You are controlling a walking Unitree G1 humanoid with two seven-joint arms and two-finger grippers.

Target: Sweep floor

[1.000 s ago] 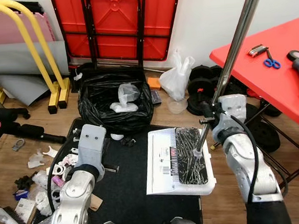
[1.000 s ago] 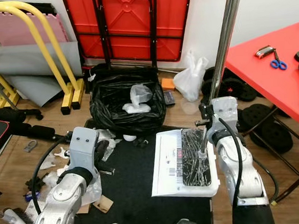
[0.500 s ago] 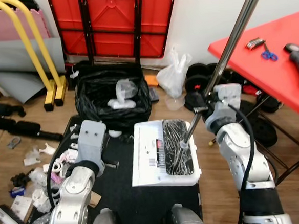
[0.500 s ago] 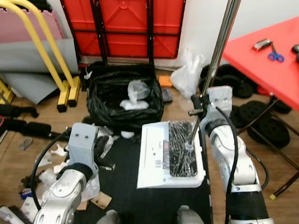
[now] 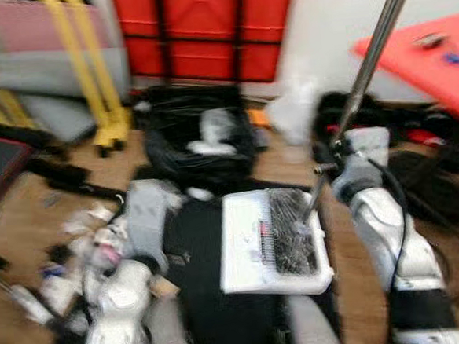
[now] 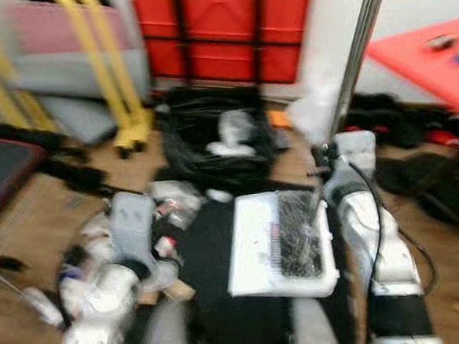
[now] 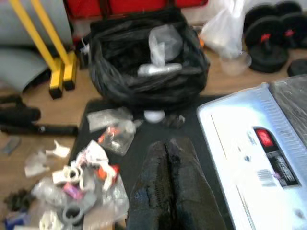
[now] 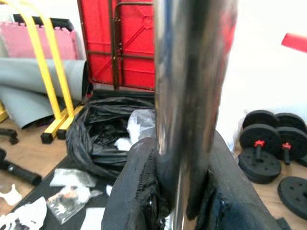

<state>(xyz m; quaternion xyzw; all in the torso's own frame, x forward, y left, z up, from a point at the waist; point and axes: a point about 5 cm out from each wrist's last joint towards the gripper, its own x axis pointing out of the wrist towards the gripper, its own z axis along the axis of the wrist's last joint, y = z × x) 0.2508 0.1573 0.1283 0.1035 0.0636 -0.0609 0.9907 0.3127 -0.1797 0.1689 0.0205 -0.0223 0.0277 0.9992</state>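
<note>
One metal broom handle (image 8: 192, 96) is the thing at work: the right claw (image 8: 177, 191) has both black fingers (image 8: 136, 191) pressed against it, one on each side, and the pole rises steeply from there. Below the claw the handle runs down to a white dustpan (image 5: 250, 241) with a dark mass of bristles (image 5: 293, 234) lying in it, held up off a black mat (image 7: 144, 134) just beside the right arm. Beyond the dustpan, farther from the claw, sits an open black trash bag (image 7: 144, 72) with crumpled plastic inside. The left claw (image 7: 168, 191) has its fingers pressed together with nothing between them, pointing over the mat; the litter (image 7: 81, 177), scraps of plastic and small white and coloured bits, lies on the mat edge and wooden floor just to its side.

Both head views are blurred, so fine detail there is uncertain. To sweep well, I judge the grip should stay firm and low on the pole, the brush head lifted free of the pan, then carried across to the litter and drawn in short strokes toward the pan, keeping clear of the bag.
</note>
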